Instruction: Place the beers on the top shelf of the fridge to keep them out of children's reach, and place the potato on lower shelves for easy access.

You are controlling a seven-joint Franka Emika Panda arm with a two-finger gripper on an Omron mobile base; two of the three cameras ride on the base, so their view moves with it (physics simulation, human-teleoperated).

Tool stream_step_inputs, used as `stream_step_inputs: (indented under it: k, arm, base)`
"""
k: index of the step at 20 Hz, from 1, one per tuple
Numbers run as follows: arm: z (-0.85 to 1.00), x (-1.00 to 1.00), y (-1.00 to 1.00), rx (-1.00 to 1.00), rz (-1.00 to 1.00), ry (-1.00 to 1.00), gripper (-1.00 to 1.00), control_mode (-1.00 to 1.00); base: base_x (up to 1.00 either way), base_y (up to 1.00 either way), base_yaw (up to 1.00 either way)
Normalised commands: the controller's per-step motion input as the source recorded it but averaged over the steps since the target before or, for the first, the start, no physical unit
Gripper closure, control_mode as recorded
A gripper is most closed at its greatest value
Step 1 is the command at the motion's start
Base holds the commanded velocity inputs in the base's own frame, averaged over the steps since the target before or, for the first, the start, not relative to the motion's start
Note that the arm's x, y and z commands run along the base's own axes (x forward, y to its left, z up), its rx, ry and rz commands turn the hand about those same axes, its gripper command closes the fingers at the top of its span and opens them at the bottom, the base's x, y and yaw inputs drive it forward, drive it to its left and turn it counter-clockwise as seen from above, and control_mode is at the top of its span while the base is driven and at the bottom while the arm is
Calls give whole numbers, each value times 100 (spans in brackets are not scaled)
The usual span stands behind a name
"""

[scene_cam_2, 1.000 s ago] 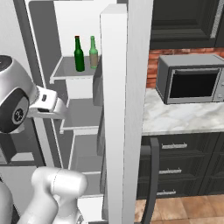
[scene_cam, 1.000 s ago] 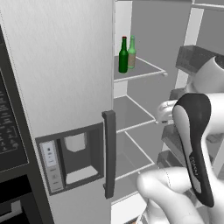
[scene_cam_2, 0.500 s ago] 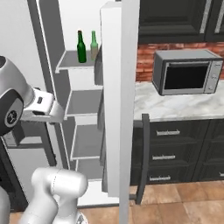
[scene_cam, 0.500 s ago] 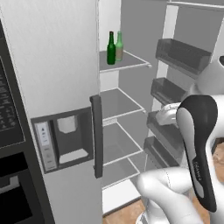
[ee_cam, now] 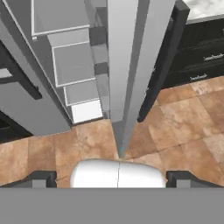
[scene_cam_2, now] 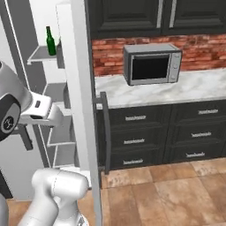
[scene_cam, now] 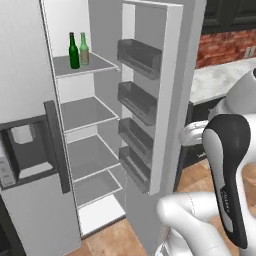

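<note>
— Fingertips (ee_cam: 43, 177) spread wide, nothing between them; why?
— Both beers (scene_cam: 78, 50) already stand upright on the fridge's (scene_cam: 30, 125) top shelf (scene_cam: 95, 64), beyond children. I judge the potato remains; I cannot tell where it is.

Paler beer (scene_cam_2: 58, 42) behind door edge

Light is even and diffuse, with no visible source and no glare. The tall brushed silver-grey fridge (scene_cam: 30, 75) shows a bright white-grey interior; beside it the dark cabinet fronts (scene_cam_2: 176, 128) read dim. Shadows are soft and faint. Rendering is slightly soft and low in detail, edges a little jagged. The hand view keeps lines straight right up to its borders.
</note>
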Motion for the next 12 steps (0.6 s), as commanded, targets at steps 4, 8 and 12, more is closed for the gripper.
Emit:
stream_step_inputs:
  k: [4,8,12]
  arm:
    - [0,0,0,0,0,0,-100,100]
    - [0,0,0,0,0,0,-100,100]
    - [0,0,0,0,0,0,-100,100]
  base:
    - [31,-100,-19]
    - [58,-100,-13]
    - [71,-100,-11]
